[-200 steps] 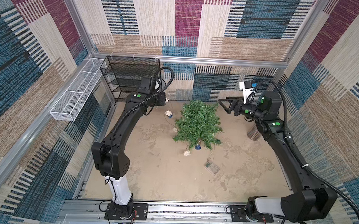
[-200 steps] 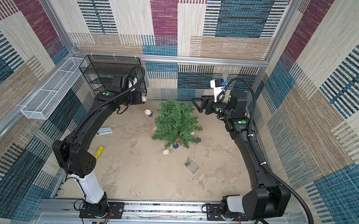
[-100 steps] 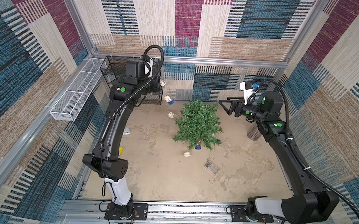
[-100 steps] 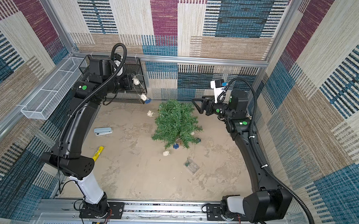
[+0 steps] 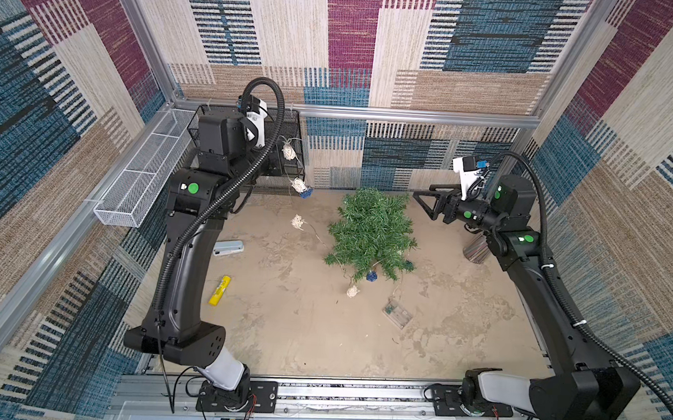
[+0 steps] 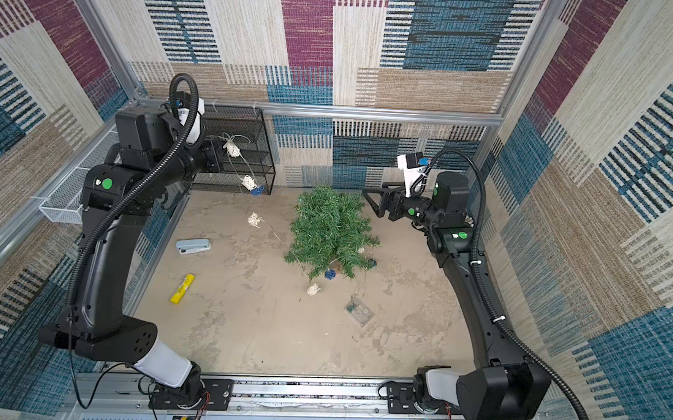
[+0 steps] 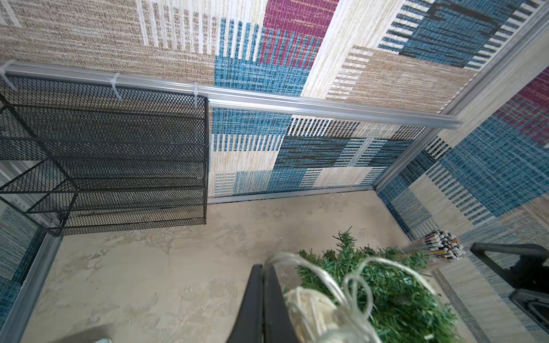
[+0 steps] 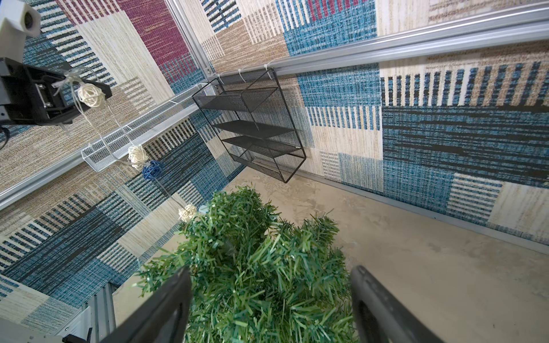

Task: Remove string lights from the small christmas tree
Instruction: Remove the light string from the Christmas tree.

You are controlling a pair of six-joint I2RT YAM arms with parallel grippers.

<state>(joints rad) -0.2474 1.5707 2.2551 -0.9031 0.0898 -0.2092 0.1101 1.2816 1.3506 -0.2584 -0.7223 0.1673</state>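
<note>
Left hand [image 7: 263, 268] clamped on string lights [image 5: 297, 184], held high to draw wire off small christmas tree [image 5: 369, 232]; right hand [image 8: 271, 273] apart beside treetop, probably to steady it.

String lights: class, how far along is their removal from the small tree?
Done: several balls of the string lights hang clear of the small christmas tree. In hand: left claw, shut on the wire, holds it high; right claw open. Left: blue ball under lower branches.

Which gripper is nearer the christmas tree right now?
Right. The right gripper hovers open just beside the small christmas tree's top; the left gripper is up by the black mesh shelf, shut on the string lights.
</note>
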